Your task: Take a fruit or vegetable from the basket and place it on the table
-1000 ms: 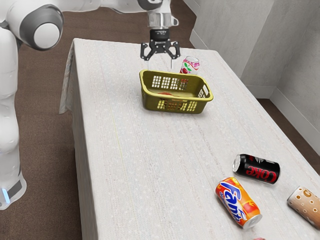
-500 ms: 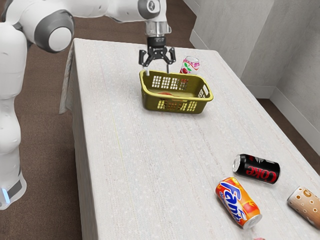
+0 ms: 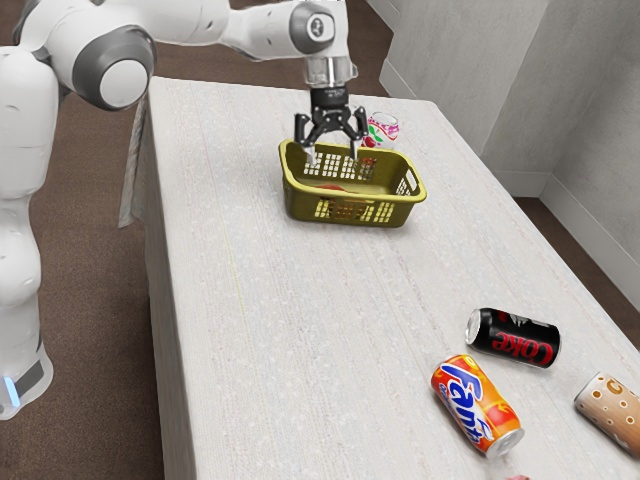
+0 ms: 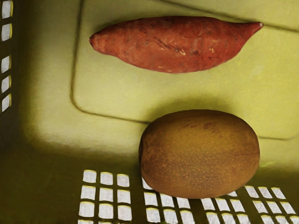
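My gripper [image 3: 333, 158] hangs fingers-down over the olive-green basket [image 3: 353, 213], its two fingers spread apart and their tips around the height of the far rim. Nothing is between them. Inside the basket, a reddish piece [image 3: 333, 188] shows low down in the exterior view. The wrist view looks into the basket [image 4: 51, 93]: a red sweet potato [image 4: 175, 44] lies on its floor, and a brown, kiwi-like oval fruit [image 4: 200, 154] rests against a slotted side wall, apart from the sweet potato.
A can with a cherry print [image 3: 383, 130] stands just behind the basket. Toward the near end of the table [image 3: 290, 330] lie a black Coke can [image 3: 515, 337], an orange Fanta can [image 3: 477, 405] and a brown spotted can [image 3: 612, 412] at the exterior view's right edge.
My open gripper first shifted slightly left, then moved toward the exterior view's right and came down from above the basket's far rim to about rim height. The basket and cans have stayed put.
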Robot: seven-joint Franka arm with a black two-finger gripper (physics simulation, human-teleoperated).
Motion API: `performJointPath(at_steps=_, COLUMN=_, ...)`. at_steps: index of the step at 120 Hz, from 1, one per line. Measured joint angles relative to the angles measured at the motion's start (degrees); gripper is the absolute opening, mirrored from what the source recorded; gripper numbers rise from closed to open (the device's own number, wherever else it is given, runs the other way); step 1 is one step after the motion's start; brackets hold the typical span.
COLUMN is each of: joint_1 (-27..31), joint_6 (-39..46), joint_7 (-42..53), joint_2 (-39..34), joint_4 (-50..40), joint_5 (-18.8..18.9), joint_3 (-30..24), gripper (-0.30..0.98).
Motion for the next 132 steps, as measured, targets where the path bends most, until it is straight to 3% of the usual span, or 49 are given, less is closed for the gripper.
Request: performJointPath(at_steps=132, joint_1=1.38, joint_6=5.22, joint_7=5.32, joint_2=4.55, joint_4=-0.23, joint_5=-0.72, joint_3=-3.31, gripper=0.69)
